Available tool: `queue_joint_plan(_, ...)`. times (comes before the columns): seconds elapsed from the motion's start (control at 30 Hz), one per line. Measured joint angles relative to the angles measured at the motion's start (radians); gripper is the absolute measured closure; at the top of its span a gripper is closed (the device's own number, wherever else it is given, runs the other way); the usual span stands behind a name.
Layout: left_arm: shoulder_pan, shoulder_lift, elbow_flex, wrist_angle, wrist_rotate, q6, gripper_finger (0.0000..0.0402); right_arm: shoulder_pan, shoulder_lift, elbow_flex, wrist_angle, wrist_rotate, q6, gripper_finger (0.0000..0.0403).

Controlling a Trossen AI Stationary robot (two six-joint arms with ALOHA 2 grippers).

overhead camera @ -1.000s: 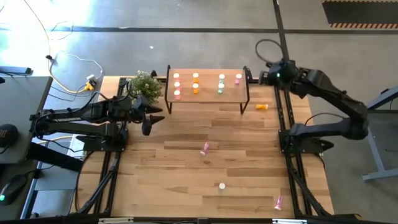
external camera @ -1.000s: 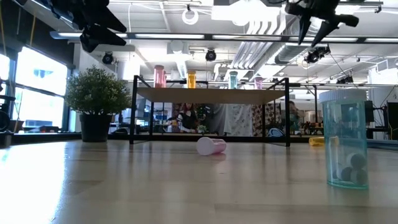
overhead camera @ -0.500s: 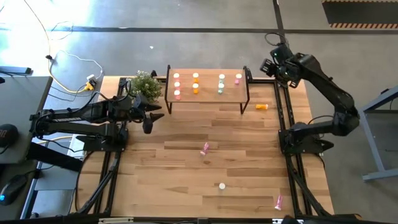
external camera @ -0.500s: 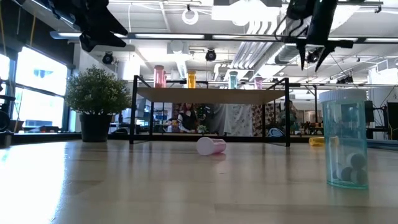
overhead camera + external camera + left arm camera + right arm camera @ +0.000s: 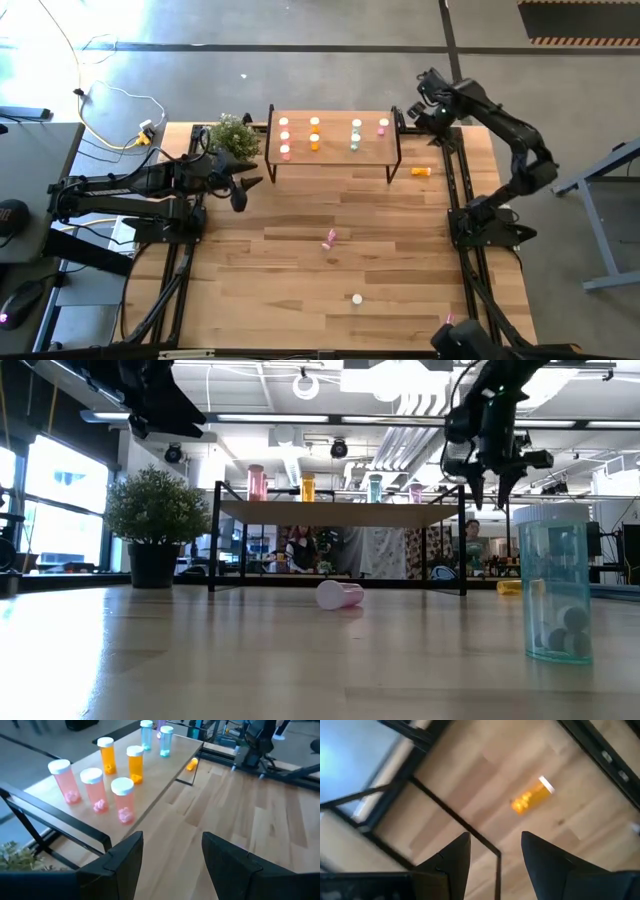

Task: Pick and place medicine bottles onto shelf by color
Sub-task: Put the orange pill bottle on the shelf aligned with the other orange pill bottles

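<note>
Now the right gripper (image 5: 421, 97) has its fingers (image 5: 547, 860) apart with nothing between them. A second ago it hung just off the right end of the shelf (image 5: 335, 150); since then the arm has come down with hardly any move sideways, and the gripper tips down. Its own camera looks past the shelf's black leg at an orange bottle (image 5: 531, 797) lying on its side on the worktop (image 5: 300, 290), just beside the shelf's right end. I think this arm is lining up to pick that one next.

The left gripper (image 5: 238, 190) has not moved. It waits by the little green plant (image 5: 234, 133), near the shelf's left end, fingers (image 5: 125, 860) apart and empty.

On the shelf the bottles stand in rows: three pink bottles (image 5: 95, 790), then two orange ones (image 5: 134, 764), then two pale blue-green ones (image 5: 166, 741), and one more pink at the far right end.

Some are not put away yet. A pink bottle (image 5: 329, 238) lies in the middle of the worktop, a pale bottle (image 5: 357, 298) stands closer to the front, and another pink one (image 5: 447, 322) lies at the front right corner.

So the job looks more than half done, with four bottles left.
</note>
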Motion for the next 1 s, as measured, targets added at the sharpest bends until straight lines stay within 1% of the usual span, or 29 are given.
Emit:
queue_joint_plan(0.1,0.0,0.0,0.0,0.0,0.0,0.042,0.0206,-0.008,0.048,0.0,-0.041,-0.014,0.014,0.0235)
queue_joint_plan(0.23,0.0,0.0,0.0,0.0,0.0,0.066,0.0206,-0.008,0.108,0.0,-0.136,-0.039,0.014,0.0235)
queue_joint_plan(0.33,0.0,0.0,0.0,0.0,0.0,0.077,0.0206,-0.007,0.131,-0.017,-0.143,-0.044,0.007,0.0235)
queue_joint_plan(0.4,0.0,0.0,0.0,0.0,0.003,0.076,0.0206,-0.005,0.128,-0.063,-0.092,-0.061,0.02,0.0235)
queue_joint_plan(0.57,0.0,0.0,0.0,-0.001,0.004,0.096,0.0206,0.017,0.091,-0.229,0.118,-0.1,0.108,0.0235)
queue_joint_plan(0.9,0.0,0.0,0.0,-0.001,-0.019,0.1,0.0206,0.057,0.042,-0.426,0.348,-0.086,0.226,0.0236)
queue_joint_plan(1.0,0.0,0.0,0.0,-0.001,-0.019,0.1,0.0206,0.076,0.042,-0.468,0.367,-0.084,0.271,0.0236)
